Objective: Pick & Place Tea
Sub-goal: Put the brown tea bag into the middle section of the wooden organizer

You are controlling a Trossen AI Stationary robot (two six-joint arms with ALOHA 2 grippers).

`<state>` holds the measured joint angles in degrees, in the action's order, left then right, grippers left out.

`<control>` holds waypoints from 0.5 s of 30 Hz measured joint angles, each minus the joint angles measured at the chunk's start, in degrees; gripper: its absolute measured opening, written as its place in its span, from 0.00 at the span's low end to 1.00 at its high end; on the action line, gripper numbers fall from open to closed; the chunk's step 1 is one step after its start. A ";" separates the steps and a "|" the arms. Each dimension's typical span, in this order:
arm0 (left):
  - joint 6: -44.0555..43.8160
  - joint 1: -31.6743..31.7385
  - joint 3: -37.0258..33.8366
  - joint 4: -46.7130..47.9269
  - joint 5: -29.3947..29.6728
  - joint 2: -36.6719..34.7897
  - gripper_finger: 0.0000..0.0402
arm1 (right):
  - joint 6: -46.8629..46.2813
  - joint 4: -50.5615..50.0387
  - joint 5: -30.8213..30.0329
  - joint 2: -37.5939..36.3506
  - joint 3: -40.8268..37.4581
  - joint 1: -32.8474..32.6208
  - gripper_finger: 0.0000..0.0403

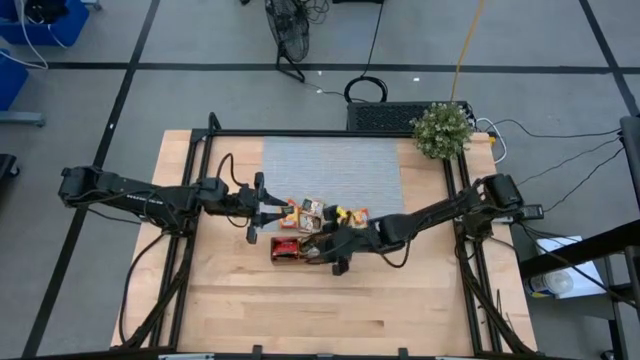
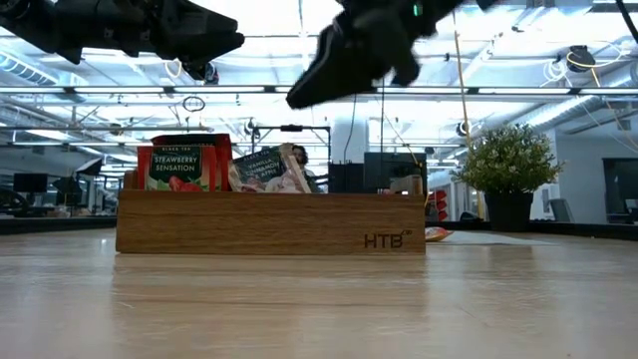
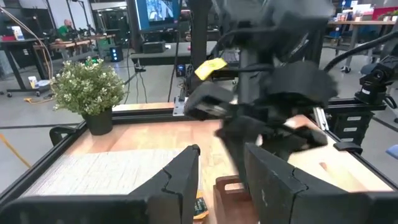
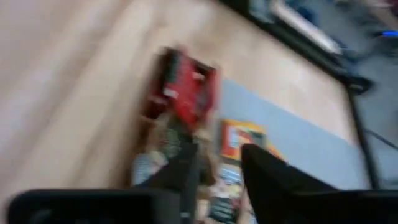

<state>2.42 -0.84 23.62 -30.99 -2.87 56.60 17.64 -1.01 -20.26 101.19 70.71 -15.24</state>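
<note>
One camera looked straight down on the bench (image 1: 330,300); another sat level with it; both shared the tray (image 2: 269,221).

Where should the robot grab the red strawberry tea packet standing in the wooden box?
Probably by its top edge, coming straight down from above. The red strawberry packet stands upright in the wooden tray, with only its upper part poking above the wall, so the sides and bottom are blocked. Pinch across its thin faces.
</note>
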 joint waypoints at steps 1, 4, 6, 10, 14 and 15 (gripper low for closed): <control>0.04 -0.02 0.00 0.00 0.00 0.00 0.33 | 0.21 -3.34 2.35 0.49 2.26 -0.22 0.21; 0.02 0.00 0.00 0.00 0.01 0.00 0.33 | 2.60 -7.16 6.86 2.69 6.40 -0.92 0.04; 0.04 0.00 0.00 0.00 0.02 0.00 0.33 | 2.76 -7.56 6.93 4.54 6.86 -1.29 0.02; 0.01 -0.02 0.04 0.18 0.02 0.00 0.33 | 2.50 -7.57 6.56 7.55 6.89 -0.81 0.00; 0.04 -0.02 0.04 0.44 0.02 0.00 0.33 | 2.37 -7.11 6.85 9.69 6.91 -0.46 0.00; 0.04 -0.02 0.04 0.44 0.02 0.00 0.33 | 2.37 -6.79 6.98 10.37 6.91 -0.46 0.00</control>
<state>2.46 -0.86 23.66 -30.55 -2.85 56.60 20.01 -7.80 -13.28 111.56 77.62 -15.70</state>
